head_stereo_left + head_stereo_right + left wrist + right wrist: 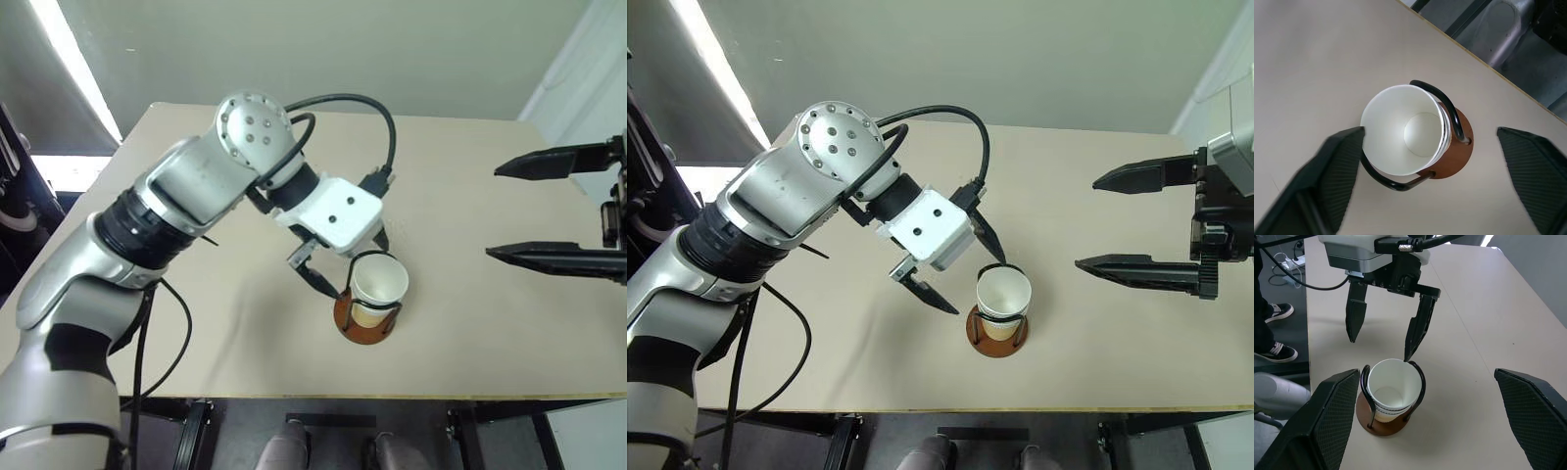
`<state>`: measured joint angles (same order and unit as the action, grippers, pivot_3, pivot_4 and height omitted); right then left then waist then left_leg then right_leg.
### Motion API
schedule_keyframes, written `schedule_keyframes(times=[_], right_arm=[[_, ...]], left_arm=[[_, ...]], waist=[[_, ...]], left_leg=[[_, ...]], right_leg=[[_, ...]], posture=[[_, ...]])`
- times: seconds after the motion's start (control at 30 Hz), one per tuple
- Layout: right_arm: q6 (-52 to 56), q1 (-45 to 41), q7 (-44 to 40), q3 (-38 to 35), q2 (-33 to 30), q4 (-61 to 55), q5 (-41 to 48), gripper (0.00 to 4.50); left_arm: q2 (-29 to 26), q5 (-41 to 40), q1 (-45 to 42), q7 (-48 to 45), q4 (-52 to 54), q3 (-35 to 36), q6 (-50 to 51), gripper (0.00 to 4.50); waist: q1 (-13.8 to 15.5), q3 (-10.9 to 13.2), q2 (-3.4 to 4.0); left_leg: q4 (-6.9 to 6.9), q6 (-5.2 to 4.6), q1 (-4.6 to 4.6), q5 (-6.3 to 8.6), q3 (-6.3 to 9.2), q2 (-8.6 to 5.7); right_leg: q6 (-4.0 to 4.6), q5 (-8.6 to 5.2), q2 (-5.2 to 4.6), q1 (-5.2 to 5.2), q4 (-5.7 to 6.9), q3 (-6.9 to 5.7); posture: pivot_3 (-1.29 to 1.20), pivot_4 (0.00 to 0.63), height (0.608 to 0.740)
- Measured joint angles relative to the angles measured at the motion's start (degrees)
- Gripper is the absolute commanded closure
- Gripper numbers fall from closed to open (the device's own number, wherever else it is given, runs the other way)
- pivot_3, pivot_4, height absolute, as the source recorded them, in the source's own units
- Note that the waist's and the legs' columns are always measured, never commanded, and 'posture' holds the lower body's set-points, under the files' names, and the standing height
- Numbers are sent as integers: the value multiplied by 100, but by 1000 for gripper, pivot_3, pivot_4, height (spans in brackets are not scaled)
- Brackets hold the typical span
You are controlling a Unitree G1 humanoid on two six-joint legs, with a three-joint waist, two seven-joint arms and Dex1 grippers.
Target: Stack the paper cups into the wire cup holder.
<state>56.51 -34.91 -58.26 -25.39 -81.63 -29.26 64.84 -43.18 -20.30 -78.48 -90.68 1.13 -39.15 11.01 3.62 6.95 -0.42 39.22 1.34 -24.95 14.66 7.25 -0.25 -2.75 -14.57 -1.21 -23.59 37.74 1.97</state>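
Resting nested in the wire cup holder point(367, 323), paper cups point(380, 284), left fingers point(1415, 333) released, right fingers point(1117, 266) spread apart

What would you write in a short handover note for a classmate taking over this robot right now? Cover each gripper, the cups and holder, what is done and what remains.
Left gripper: fingers open, just above the cups' rim, holding nothing.
Right gripper: fingers open, empty, off to the right, apart from the cups.
Paper cups: nested, upright inside the wire cup holder near the table's front edge. Several rims show; exact count unclear.
Done: cups seated in the holder and released.
Left: I see no loose cups; probably just draw the left arm clear.
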Motion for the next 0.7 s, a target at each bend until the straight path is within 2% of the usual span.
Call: schedule_keyframes(times=[0.17, 0.33, 0.53, 0.63, 0.67, 0.7], right_arm=[[-148, 4, 144, 181, 111, 33, -225, 0], [-304, 184, 329, 464, 612, 228, -559, 0], [-852, 238, 739, 1187, 1743, 1239, -1494, 0], [-1160, 227, 1034, 1314, 2323, 1749, -1963, 0], [-1218, 203, 1110, 1361, 2455, 1855, -2072, 0], [-1328, 178, 1223, 1420, 2662, 1942, -2210, 0]], left_arm=[[514, 51, -30, 41, -240, 400, 520, 28], [967, 39, -265, 373, -471, 845, 1538, 28], [1660, -8, -836, 1630, -1319, 1697, 3040, 28], [1983, 70, -1288, 2466, -2225, 2216, 3494, 28], [1914, 88, -1091, 2640, -2143, 2393, 3506, 28], [1574, 13, -214, 2761, -1422, 2845, 3341, 28]], waist=[[1, 0, 0], [3, 0, 0], [4, 3, 6], [2, 3, 5], [0, -4, 19], [-47, -50, 91]], left_leg=[[2, -1, 1, 0, -1, 0], [5, -1, 1, 0, -4, 0], [40, -10, 0, 5, -10, 0], [46, -14, 2, 8, -11, 1], [40, -17, 2, 8, -13, 1], [8, -26, 35, 12, -36, 0]], right_leg=[[-1, 0, -1, 1, 4, 0], [-3, 1, -1, 1, 7, 0], [-16, 9, -2, 6, 17, 3], [-17, 10, -2, 8, 17, 4], [-20, 12, -3, 7, 11, 6], [-28, 16, -1, 26, 8, 35]], posture=[[0, 150, 740], [0, 150, 740], [0, 150, 740], [0, 150, 740], [0, 150, 740], [0, 150, 740]])
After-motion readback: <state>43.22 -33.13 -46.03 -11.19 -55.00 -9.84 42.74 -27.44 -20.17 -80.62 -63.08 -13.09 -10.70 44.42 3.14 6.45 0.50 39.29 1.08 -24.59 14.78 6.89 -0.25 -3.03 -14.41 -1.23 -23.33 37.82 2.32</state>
